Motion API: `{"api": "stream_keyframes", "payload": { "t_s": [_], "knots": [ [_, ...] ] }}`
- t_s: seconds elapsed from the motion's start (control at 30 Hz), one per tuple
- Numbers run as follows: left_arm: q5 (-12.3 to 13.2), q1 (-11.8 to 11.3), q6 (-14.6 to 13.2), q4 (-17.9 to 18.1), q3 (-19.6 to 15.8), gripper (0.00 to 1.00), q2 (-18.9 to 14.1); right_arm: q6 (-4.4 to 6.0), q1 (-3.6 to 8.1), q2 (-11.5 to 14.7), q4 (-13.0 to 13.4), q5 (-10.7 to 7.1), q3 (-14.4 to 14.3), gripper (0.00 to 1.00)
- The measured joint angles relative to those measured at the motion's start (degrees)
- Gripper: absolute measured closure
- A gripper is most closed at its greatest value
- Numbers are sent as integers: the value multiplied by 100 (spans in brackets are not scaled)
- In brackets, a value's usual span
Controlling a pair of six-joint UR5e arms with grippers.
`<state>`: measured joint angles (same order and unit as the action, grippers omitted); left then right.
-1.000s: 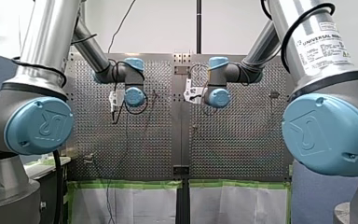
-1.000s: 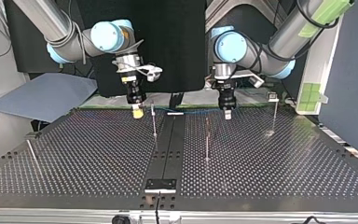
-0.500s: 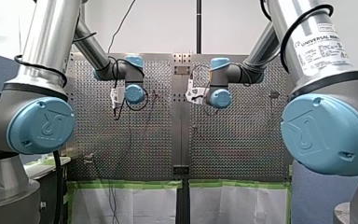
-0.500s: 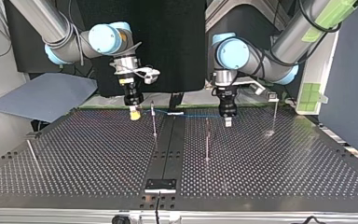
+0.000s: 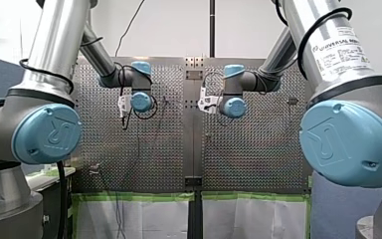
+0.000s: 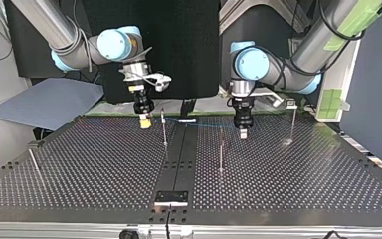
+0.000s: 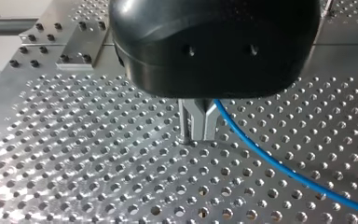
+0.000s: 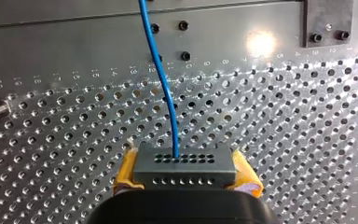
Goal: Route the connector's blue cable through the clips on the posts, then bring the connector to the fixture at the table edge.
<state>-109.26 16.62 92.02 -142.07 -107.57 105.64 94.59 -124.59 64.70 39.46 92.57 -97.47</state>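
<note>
Top view: your blue cable (image 6: 209,126), likely light and limp, runs low over the surface (image 6: 104,164); left wrist view: the left gripper (image 7: 197,135) is pinched narrow on it; right wrist view: the right gripper (image 8: 186,161) clamps the stiff connector (image 8: 185,169), your surest hold.

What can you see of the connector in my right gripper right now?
The connector is a small grey rectangular block with rows of small round holes on two faces. It sits level, clamped between the yellow pads of my right gripper, over the perforated table. The blue cable leaves one hole in its upper row and runs away ahead of the gripper. Its underside is hidden.
</note>
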Motion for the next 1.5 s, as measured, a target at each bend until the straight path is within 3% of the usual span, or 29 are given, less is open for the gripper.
{"api": "stream_keyframes", "payload": {
  "t_s": [0.2,0.47,0.97,1.5],
  "knots": [
    [60,-47,57,-52,299,100,237,0,0,-11,-23,3,50,100],
    [67,-82,70,-159,537,100,282,0,19,-20,-9,5,62,100],
    [182,-234,121,-164,566,100,288,17,399,-45,-40,-104,174,100],
    [608,-402,372,-226,786,100,293,57,584,-88,-18,-356,287,100]
  ]
}}
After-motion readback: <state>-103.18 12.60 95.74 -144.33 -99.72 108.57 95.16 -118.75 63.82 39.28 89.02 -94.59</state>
